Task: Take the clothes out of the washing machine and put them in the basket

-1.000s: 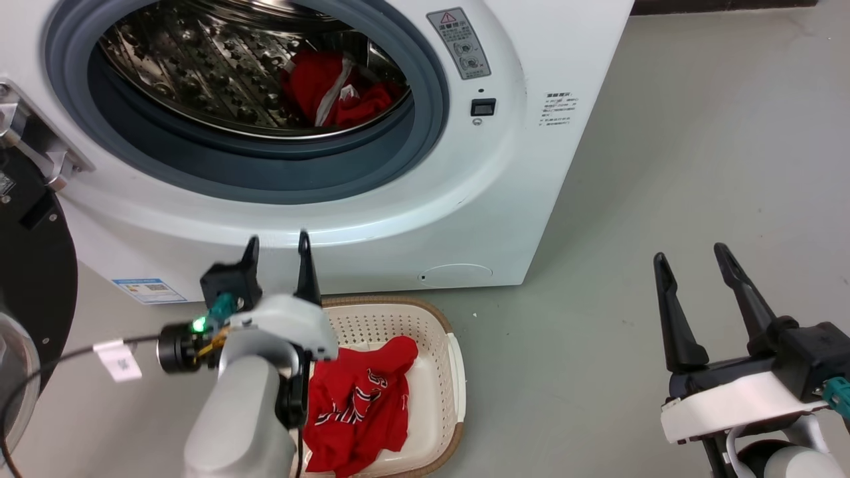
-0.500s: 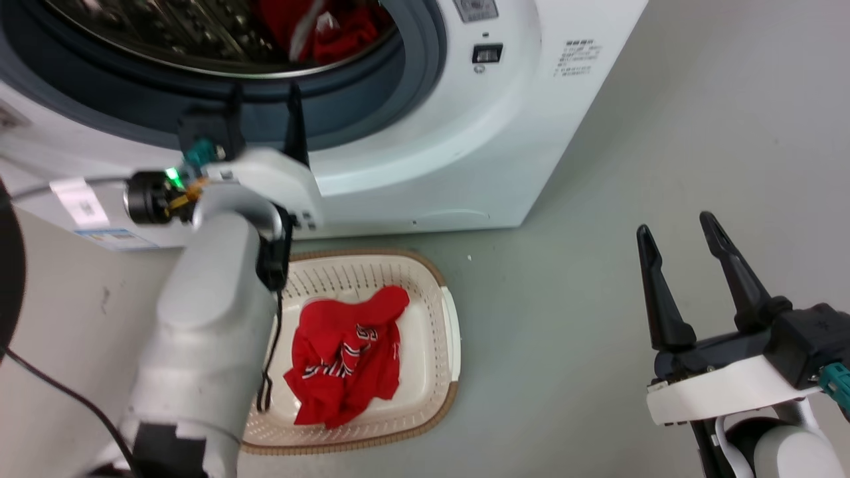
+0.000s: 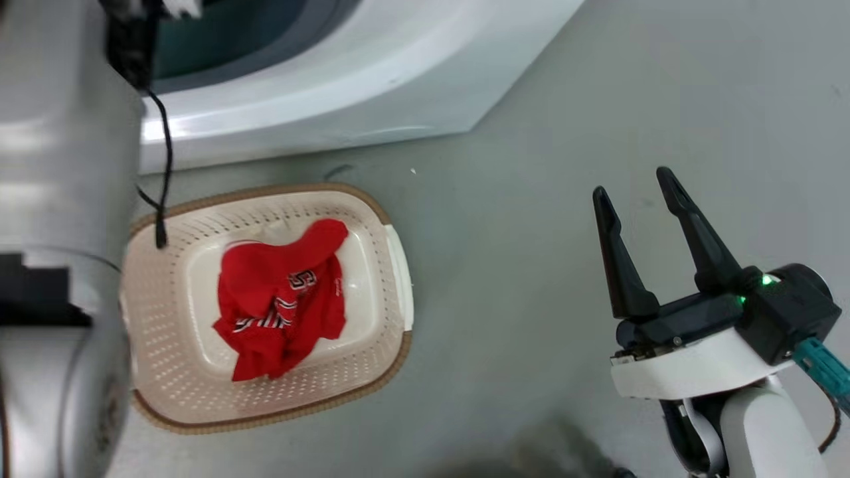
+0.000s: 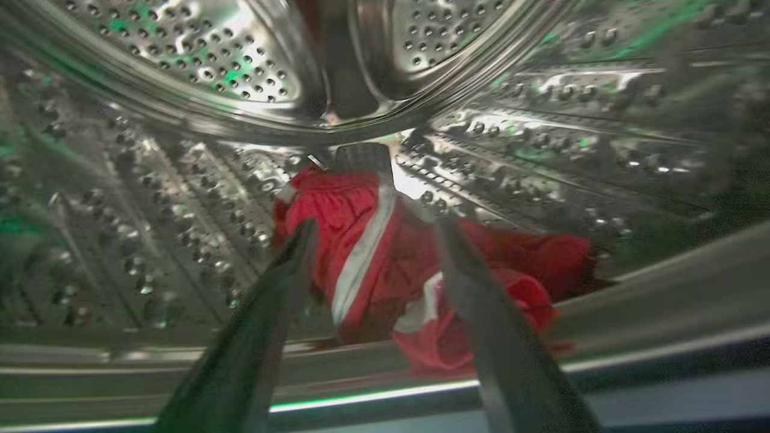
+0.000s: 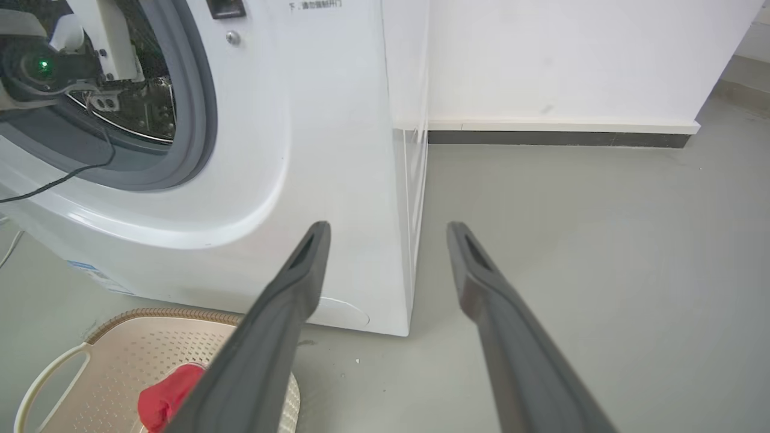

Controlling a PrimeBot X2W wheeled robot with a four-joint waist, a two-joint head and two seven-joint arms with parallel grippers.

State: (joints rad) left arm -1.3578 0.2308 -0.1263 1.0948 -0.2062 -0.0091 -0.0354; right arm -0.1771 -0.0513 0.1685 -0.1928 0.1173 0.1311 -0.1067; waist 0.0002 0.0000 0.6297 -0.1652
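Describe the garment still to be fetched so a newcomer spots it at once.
Look inside the washing machine, low in its steel drum. A crumpled red garment lies ahead of the left end effector. Unlike the lettered jersey in the basket, it shows a broad white stripe.

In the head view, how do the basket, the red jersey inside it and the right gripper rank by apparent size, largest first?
1. basket, clearly the largest.
2. right gripper.
3. red jersey. The gripper is much nearer the camera.
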